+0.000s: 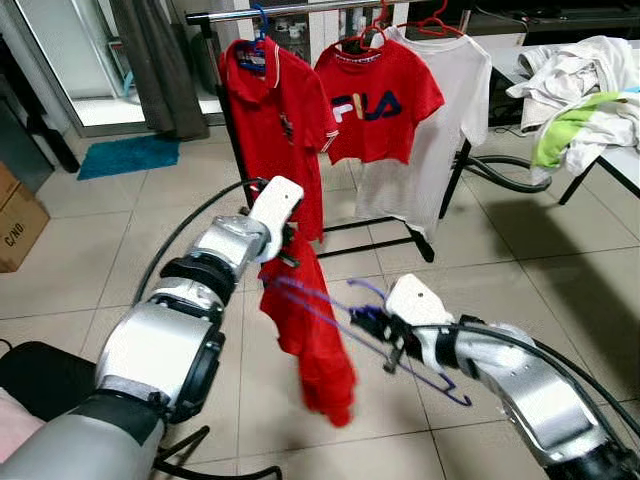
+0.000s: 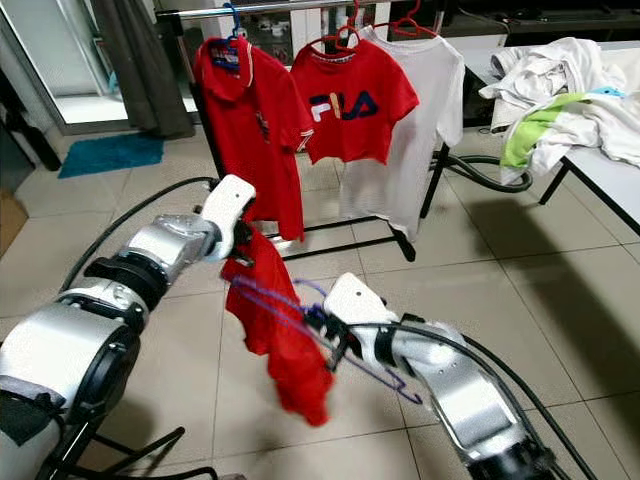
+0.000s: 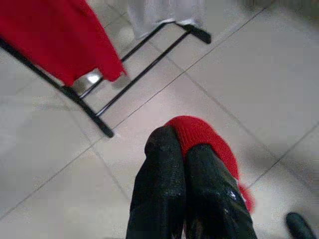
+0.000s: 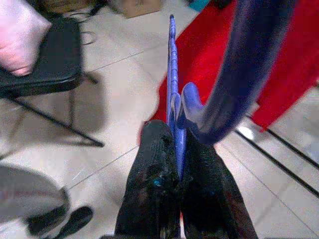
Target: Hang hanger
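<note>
A red shirt (image 1: 310, 335) hangs in the air in front of me, pinched at its top by my left gripper (image 1: 285, 252), whose black fingers (image 3: 192, 189) are shut on the red cloth (image 3: 197, 134). My right gripper (image 1: 378, 325) is shut on a purple hanger (image 1: 330, 312); the hanger's arm (image 4: 172, 74) runs between its fingers and points into the shirt. Its hook (image 4: 249, 64) curves close by the right wrist camera. The clothes rail (image 1: 300, 12) stands beyond, carrying a red polo (image 1: 275, 110), a red FILA shirt (image 1: 375, 100) and a white shirt (image 1: 440, 130).
A table (image 1: 620, 165) at the right holds a heap of white and green clothes (image 1: 580, 100). A cardboard box (image 1: 18, 225) sits at the left, a blue mat (image 1: 128, 155) further back. A black chair (image 4: 45, 59) stands near me on the tiled floor.
</note>
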Controlling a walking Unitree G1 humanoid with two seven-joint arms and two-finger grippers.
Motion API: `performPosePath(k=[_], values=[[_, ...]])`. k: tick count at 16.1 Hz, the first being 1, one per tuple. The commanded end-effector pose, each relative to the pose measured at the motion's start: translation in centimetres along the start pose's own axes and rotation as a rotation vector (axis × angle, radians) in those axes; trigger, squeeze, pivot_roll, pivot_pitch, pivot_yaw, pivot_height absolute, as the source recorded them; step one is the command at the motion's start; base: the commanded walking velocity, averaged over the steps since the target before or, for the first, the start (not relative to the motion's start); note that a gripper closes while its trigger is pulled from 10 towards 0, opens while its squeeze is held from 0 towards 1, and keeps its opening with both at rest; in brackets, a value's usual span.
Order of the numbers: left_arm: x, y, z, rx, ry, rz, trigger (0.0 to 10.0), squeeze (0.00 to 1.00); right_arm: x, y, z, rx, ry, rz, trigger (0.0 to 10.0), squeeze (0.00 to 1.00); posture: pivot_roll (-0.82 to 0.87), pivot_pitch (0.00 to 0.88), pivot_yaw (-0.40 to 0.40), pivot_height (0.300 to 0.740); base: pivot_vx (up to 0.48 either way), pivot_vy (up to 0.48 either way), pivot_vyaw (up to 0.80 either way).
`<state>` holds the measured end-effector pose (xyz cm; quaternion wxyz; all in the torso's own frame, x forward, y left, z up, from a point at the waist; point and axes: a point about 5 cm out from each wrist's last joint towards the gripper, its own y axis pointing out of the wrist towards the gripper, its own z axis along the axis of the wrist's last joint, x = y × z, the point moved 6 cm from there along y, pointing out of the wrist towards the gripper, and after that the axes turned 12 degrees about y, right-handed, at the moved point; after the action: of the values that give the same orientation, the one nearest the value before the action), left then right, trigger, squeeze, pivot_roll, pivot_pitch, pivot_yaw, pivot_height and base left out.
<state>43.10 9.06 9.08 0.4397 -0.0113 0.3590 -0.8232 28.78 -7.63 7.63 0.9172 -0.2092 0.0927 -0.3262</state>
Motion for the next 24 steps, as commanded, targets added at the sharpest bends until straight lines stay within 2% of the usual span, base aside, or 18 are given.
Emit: performPosePath(k=[1,4,7,8,12,15,19,22,24], values=[[-0.5,-0.4,2.0,0.046,-0.005,0.003,0.0,0.00,1.3,0.1,0.2,0.003,0.021,-0.080,10.0,0.00,-0.03,0.000,0.101,0.740,0.000,0.000,0.00],[-0.5,-0.4,2.2,0.050,0.002,0.001,0.0,0.00,2.2,-0.2,0.2,0.010,0.049,-0.150,10.0,0.00,-0.02,0.000,0.102,0.740,0.000,0.000,0.00],[-1.6,-0.7,1.7,0.034,0.031,0.040,0.0,0.00,2.4,-1.6,-0.2,-0.002,0.046,-0.154,10.0,0.00,-0.02,0.000,0.103,0.740,0.000,0.000,0.00],[-1.9,-0.8,1.6,0.031,0.036,0.047,0.0,0.00,2.9,-2.3,-0.8,-0.024,0.045,-0.180,10.0,0.00,-0.02,0.000,0.103,0.740,0.000,0.000,0.00],[-2.0,-0.9,1.7,0.028,0.068,0.042,0.0,0.00,3.8,-3.6,-1.2,-0.038,0.048,-0.228,10.0,0.00,-0.03,0.000,0.107,0.740,0.000,0.000,0.00],[-1.8,-0.9,1.8,0.031,0.072,0.026,0.0,0.00,3.9,-3.8,-1.0,-0.030,0.049,-0.238,10.0,0.00,-0.03,0.000,0.108,0.740,0.000,0.000,0.00],[-1.5,-0.9,2.8,0.066,0.004,0.019,0.0,0.00,1.2,-3.3,0.2,0.008,0.043,-0.108,10.0,0.00,-0.03,0.000,0.105,0.740,0.000,0.000,0.00],[-1.2,-0.8,3.3,0.079,-0.041,0.013,0.0,0.00,0.5,-2.8,0.5,0.019,0.060,-0.083,10.0,0.00,-0.03,0.000,0.103,0.740,0.000,0.000,0.00],[-0.8,-0.8,3.9,0.095,-0.080,-0.006,0.0,0.00,0.7,-2.3,-0.1,-0.023,0.080,-0.122,10.0,0.00,-0.03,0.000,0.103,0.740,0.000,0.000,0.00]])
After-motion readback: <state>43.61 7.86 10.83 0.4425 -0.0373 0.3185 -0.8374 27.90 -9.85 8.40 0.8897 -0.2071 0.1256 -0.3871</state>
